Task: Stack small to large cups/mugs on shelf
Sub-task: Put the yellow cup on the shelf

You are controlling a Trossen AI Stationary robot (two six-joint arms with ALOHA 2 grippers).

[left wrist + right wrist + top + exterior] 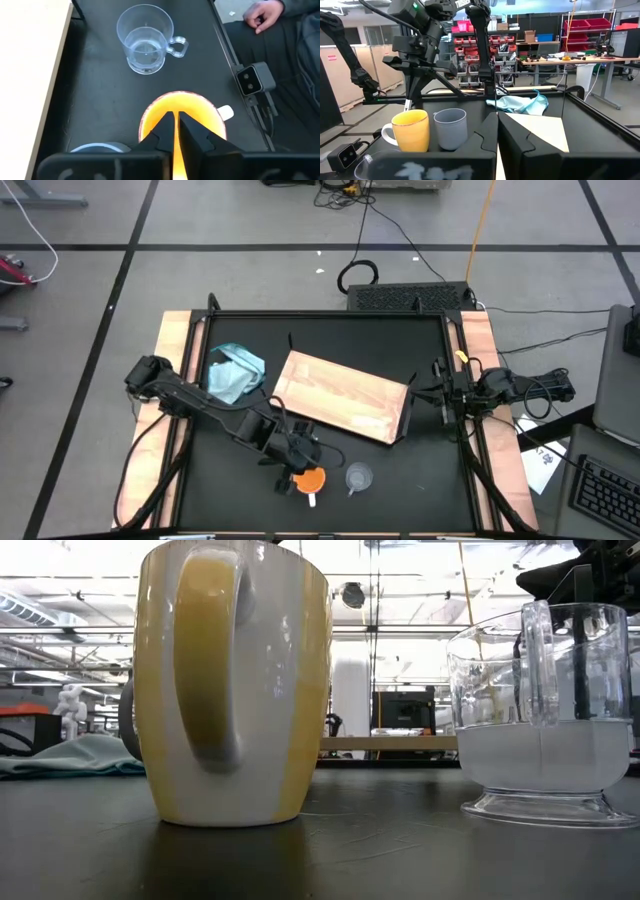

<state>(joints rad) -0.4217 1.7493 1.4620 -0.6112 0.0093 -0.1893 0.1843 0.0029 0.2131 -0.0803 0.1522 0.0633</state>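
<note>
The orange mug [309, 478] stands upright nearest the front table edge, its pale handle [312, 499] pointing toward that edge. The left gripper [175, 131] hangs right over the mug's mouth, its fingers [162, 134] drawn almost together with only a thin slit between them, gripping nothing. Just beside the orange mug, on the right arm's side, stands the clear glassy cup [359, 477], upright, apart from the mug. The blue-grey mug [451, 128] stands right against the orange mug on its far side. Farther back from the orange mug stands the shelf [343, 396], raised above the black tabletop [420, 470], its long axis running slantwise across the table, with the dark brackets [405, 415] at the end toward the right arm. The teal-blue cloth [233, 373] lies crumpled beyond the shelf's other end. The right gripper [497, 131] waits at the table's right edge, well apart from the orange mug, fingers closed together and empty.
</note>
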